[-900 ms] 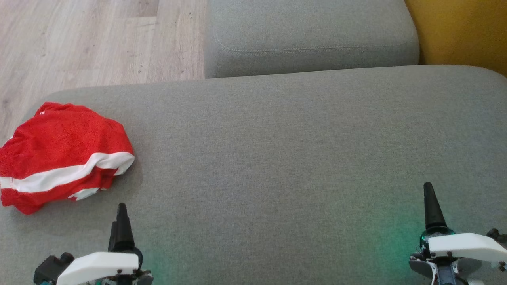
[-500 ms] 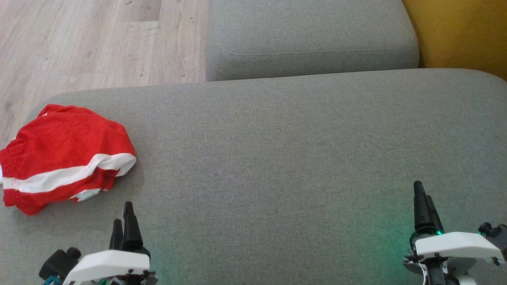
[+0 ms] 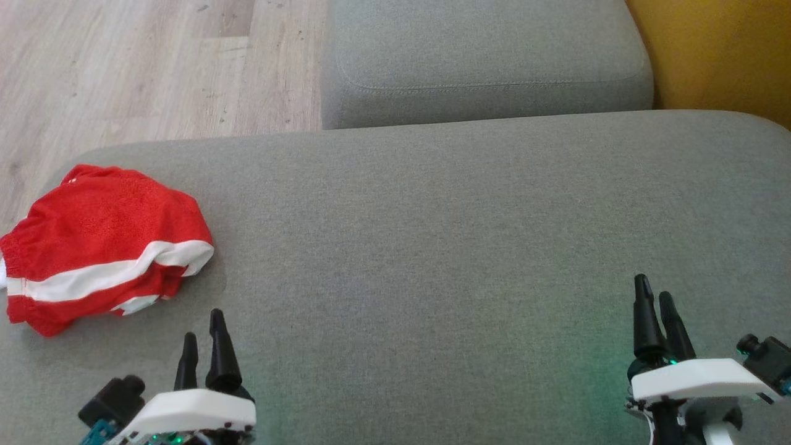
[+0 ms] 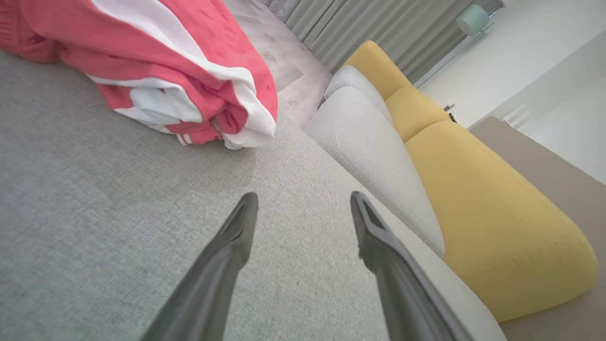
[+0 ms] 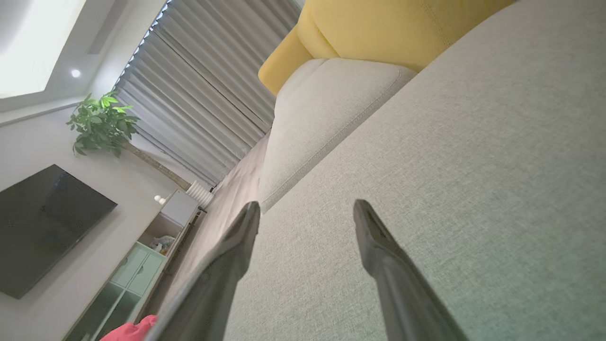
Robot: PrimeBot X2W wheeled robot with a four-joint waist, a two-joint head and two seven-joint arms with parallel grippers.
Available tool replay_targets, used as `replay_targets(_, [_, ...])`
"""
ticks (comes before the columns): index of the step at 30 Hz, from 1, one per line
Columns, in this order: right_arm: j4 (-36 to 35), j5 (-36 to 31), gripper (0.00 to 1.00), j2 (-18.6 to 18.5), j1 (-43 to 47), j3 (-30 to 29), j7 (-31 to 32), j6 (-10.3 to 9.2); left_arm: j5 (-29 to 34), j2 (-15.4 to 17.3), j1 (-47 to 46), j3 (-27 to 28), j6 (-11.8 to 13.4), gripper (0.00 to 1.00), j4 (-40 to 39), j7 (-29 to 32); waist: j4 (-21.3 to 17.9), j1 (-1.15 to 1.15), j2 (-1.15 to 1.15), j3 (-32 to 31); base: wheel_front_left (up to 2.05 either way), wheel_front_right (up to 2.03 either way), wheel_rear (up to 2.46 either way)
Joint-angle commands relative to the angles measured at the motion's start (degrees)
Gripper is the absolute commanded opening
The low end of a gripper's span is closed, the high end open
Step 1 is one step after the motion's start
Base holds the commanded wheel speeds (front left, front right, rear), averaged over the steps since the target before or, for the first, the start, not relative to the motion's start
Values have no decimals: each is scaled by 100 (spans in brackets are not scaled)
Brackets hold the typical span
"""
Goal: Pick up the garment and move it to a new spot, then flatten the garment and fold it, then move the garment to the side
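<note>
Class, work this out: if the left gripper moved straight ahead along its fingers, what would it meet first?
Probably the bare grey cushion, since the left gripper, open, tilts slightly down at it. The red garment lies left of that line, untouched. Depth is unclear.

Left gripper (image 3: 203, 326) at lower left of head view; fingers (image 4: 227, 251) spread apart, pointing forward, holding nothing; right gripper (image 3: 654, 287) at lower right; fingers (image 5: 378, 255) spread apart, pointing forward, holding nothing; both grippers well apart.

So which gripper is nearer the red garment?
Left. The left gripper sits close by the garment's near right corner; the right gripper is far across the cushion to its right.
</note>
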Motion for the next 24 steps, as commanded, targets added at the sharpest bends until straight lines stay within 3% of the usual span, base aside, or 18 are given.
replay_targets(1, [-244,-267,100,-53,-178,109,-94,-2,253,47,-119,12,59,100,-231,-94,-2,0,0,-10,0,0,0])
replay_targets(24, [-186,-1886,100,-64,-94,185,-466,-3,1732,54,-44,-356,311,100,-239,-464,-7,0,0,-112,0,0,0])
